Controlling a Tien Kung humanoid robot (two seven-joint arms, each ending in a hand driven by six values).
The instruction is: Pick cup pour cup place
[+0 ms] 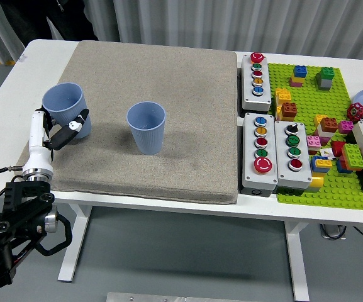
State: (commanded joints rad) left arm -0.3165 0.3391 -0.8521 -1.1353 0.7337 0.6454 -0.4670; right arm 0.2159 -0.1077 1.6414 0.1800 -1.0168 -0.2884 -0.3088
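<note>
On the mat's left edge, left hand (54,135) grips a tilted cup (66,111).

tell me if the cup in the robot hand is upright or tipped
Tipped slightly. The held cup leans with its rim toward the left, gripped by the left robot hand, while the other cup stands straight on the mat.

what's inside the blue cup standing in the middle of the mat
The standing cup looks empty: only its ribbed blue inner wall shows. Its near wall hides the bottom, so something small there cannot be ruled out.
</note>
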